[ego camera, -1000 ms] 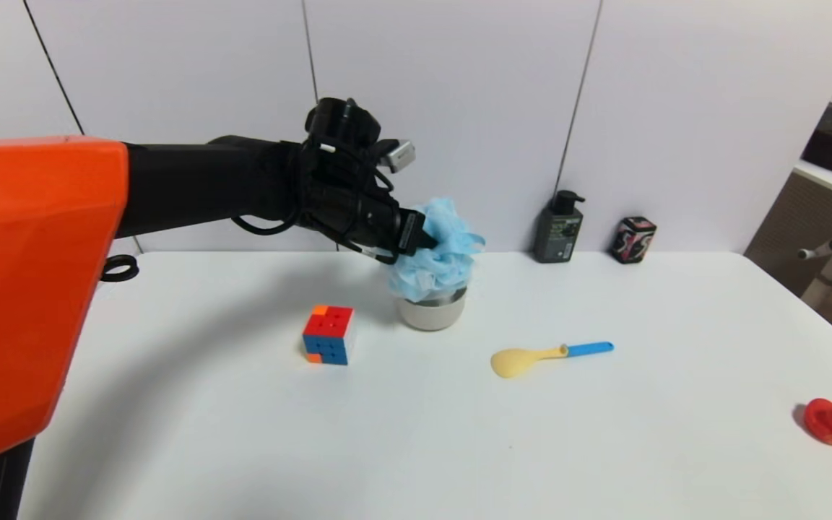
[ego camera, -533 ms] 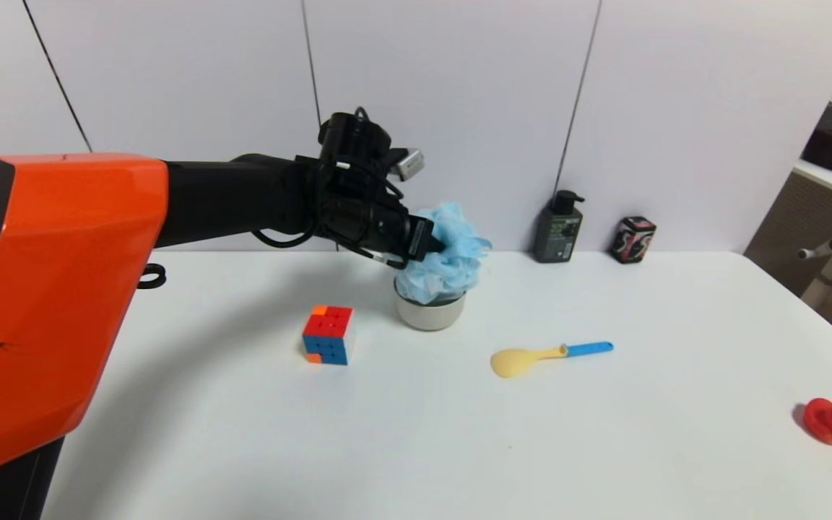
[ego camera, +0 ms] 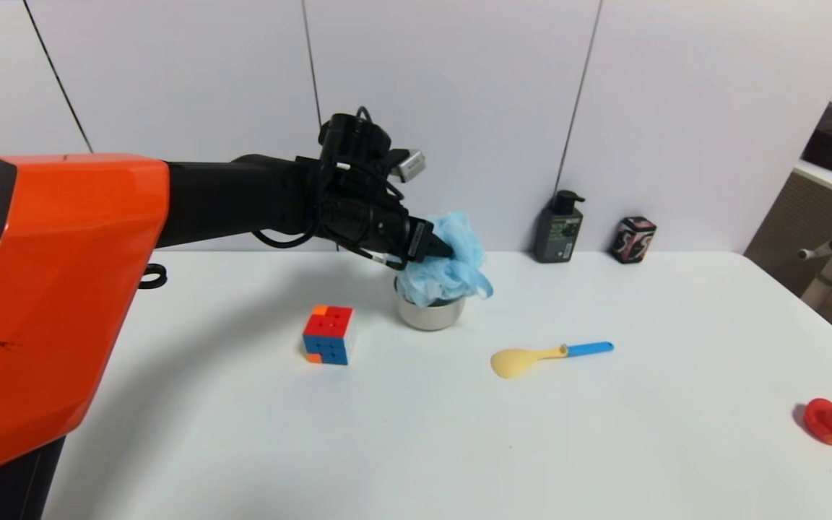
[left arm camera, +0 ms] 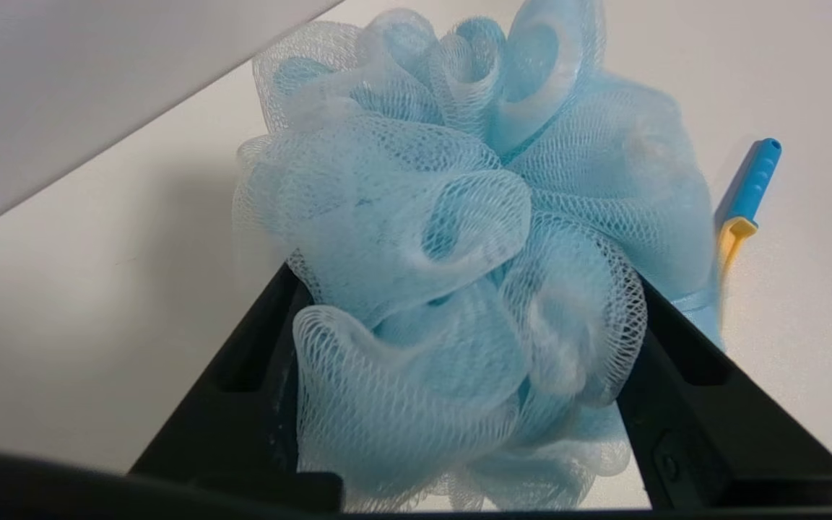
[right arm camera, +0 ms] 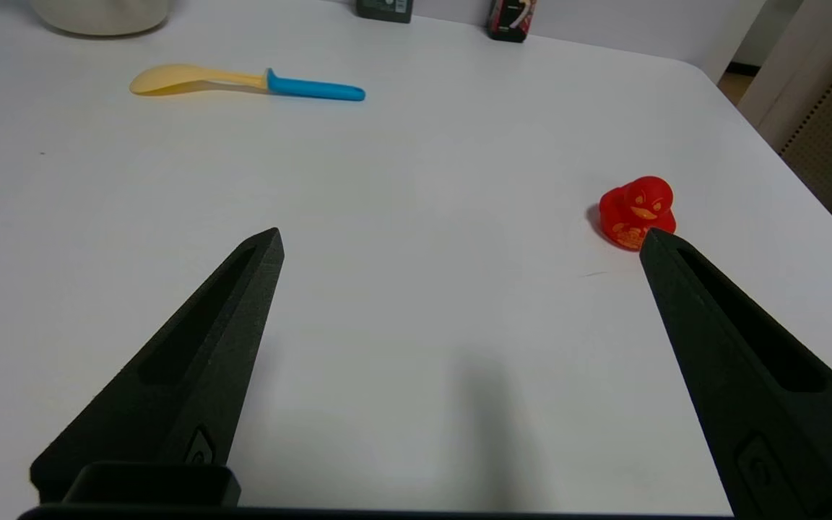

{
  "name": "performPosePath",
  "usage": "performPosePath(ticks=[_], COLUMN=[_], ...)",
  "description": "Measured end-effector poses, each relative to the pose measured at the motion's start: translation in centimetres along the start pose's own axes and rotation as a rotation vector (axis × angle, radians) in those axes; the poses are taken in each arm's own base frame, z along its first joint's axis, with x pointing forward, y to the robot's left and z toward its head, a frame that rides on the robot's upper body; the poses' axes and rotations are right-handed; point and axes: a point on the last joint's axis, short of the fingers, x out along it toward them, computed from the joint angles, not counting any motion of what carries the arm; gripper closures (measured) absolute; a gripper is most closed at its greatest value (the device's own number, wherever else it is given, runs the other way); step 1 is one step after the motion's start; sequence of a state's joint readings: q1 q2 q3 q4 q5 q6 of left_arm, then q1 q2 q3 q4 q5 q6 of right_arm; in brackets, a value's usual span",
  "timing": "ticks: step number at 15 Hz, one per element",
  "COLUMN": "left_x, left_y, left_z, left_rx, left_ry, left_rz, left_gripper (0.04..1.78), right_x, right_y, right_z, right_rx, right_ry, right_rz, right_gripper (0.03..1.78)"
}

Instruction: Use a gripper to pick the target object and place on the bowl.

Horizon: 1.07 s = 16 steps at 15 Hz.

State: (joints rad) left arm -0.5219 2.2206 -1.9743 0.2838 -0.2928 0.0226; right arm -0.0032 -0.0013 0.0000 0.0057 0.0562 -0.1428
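Note:
The light blue mesh pouf [ego camera: 452, 269] sits on top of the small grey-beige bowl [ego camera: 430, 315] at the back middle of the white table and hides its rim. My left gripper [ego camera: 441, 250] is at the pouf's upper left side. In the left wrist view the pouf [left arm camera: 459, 217] fills the space between the wide-apart black fingers of the left gripper [left arm camera: 464, 274], which is open; the bowl is hidden there. My right gripper [right arm camera: 459, 235] is open and empty, low over the table near its right front. The bowl's base shows in the right wrist view [right arm camera: 98, 11].
A multicoloured puzzle cube [ego camera: 329, 334] stands left of the bowl. A yellow spoon with a blue handle [ego camera: 546, 356] lies right of it. A red toy duck [ego camera: 829, 421] sits at the far right. A dark pump bottle [ego camera: 559, 227] and a small can [ego camera: 633, 240] stand by the wall.
The left gripper moved right and down with the pouf over the bowl. The pouf has sunk lower onto the bowl and the fingers now stand wide apart.

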Motion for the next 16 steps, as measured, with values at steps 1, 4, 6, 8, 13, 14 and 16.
performPosePath(ticks=[1, 4, 6, 8, 13, 14, 16], left_x=[-0.1, -0.8, -1.8, -3.7, -14.0, -16.7, -21.9], left_y=[0.0, -0.1, -0.3, -0.8, -3.6, -4.4, -6.0], left_z=[0.0, 0.4, 0.9, 1.7, 3.1, 2.8, 1.4], left_rx=[0.001, 0.006, 0.020, 0.025, 0.039, 0.046, 0.058], left_ry=[-0.001, -0.010, -0.018, -0.029, -0.047, -0.061, -0.090], left_rz=[-0.001, 0.002, 0.006, 0.009, 0.038, 0.056, 0.097], left_gripper=[0.53, 0.40, 0.34, 0.29, 0.21, 0.19, 0.18], right_x=[0.0, 0.0, 0.0, 0.0, 0.0, 0.0, 0.0], right_y=[0.0, 0.0, 0.0, 0.0, 0.0, 0.0, 0.0], right_z=[0.0, 0.0, 0.0, 0.0, 0.0, 0.0, 0.0], right_rx=[0.000, 0.000, 0.000, 0.000, 0.000, 0.000, 0.000], right_ry=[0.000, 0.000, 0.000, 0.000, 0.000, 0.001, 0.000], right_rz=[0.000, 0.000, 0.000, 0.000, 0.000, 0.000, 0.000], right_gripper=[0.11, 0.11, 0.11, 0.11, 0.11, 0.11, 0.11])
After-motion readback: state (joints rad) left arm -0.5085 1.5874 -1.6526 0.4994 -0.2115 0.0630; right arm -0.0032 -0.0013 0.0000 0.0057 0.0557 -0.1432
